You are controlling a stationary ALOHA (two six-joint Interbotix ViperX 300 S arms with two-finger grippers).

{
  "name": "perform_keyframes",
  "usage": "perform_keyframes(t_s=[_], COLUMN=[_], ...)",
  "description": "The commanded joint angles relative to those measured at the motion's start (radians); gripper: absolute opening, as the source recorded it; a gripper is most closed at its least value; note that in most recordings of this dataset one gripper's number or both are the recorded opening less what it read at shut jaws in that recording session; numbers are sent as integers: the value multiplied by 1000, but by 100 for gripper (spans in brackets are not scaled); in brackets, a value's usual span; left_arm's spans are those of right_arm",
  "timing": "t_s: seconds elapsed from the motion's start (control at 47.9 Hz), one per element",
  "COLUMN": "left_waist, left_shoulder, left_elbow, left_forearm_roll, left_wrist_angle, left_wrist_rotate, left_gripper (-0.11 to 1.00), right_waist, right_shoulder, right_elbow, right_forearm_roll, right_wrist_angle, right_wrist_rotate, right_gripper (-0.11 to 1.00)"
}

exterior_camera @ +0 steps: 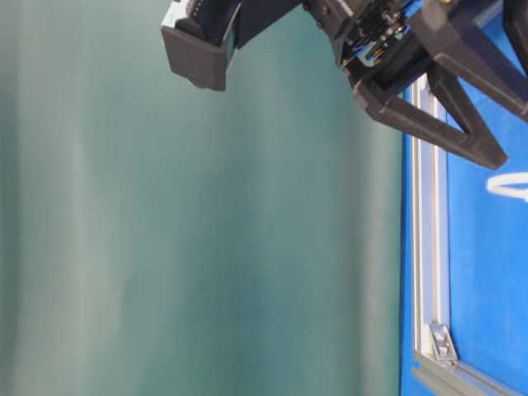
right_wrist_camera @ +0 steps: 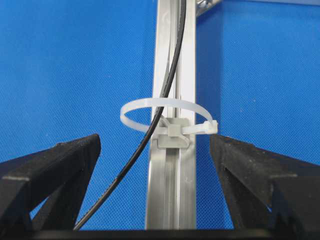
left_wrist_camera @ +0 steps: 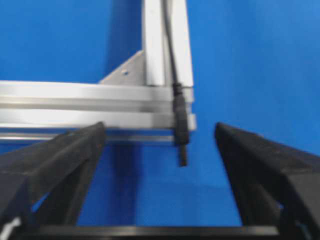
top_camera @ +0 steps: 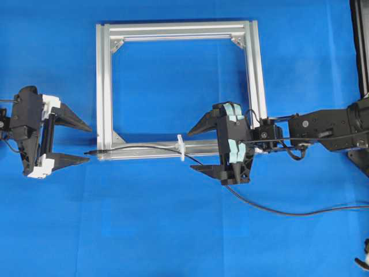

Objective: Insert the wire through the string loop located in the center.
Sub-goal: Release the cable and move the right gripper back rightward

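Observation:
The wire (top_camera: 138, 148) is a thin black cable lying along the front bar of the silver frame (top_camera: 104, 86). It passes through the white string loop (top_camera: 181, 148), and its plug (top_camera: 92, 152) rests past the frame's front left corner. My left gripper (top_camera: 86, 143) stands open just left of the plug, and the plug's tip is between its fingers. The left wrist view shows the plug (left_wrist_camera: 181, 125) lying free over the bar, its tip between the spread jaws. My right gripper (top_camera: 193, 150) is open astride the bar, right of the loop (right_wrist_camera: 140, 104), with the wire (right_wrist_camera: 135, 155) running untouched between its fingers.
The wire trails off to the right (top_camera: 288, 212) across the blue mat. The frame's corner brackets (top_camera: 118, 45) sit inside its corners. In the table-level view the right gripper's finger (exterior_camera: 445, 124) hangs over a frame bar (exterior_camera: 429, 247).

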Motion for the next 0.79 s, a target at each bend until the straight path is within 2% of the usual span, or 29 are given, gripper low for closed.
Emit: perform_keyframes(t_s=[0.0, 0.272, 0.564, 0.773], left_waist=[2, 2, 2, 3], left_shoulder=[-5, -21, -129, -216], left_elbow=[-12, -35, -86, -83], left_forearm_roll=[2, 2, 2, 2], left_wrist_angle=[-2, 6, 164, 212], left_wrist_rotate=[0, 2, 15, 17], left_gripper=[93, 93, 93, 93], right_waist=[3, 6, 11, 11], right_shoulder=[-29, -52, -172, -236], right_elbow=[-5, -8, -9, -11], right_forearm_roll=[-2, -6, -8, -17], right_wrist_angle=[-2, 23, 123, 164], right_wrist_rotate=[-2, -2, -2, -2], right_gripper=[97, 97, 97, 97])
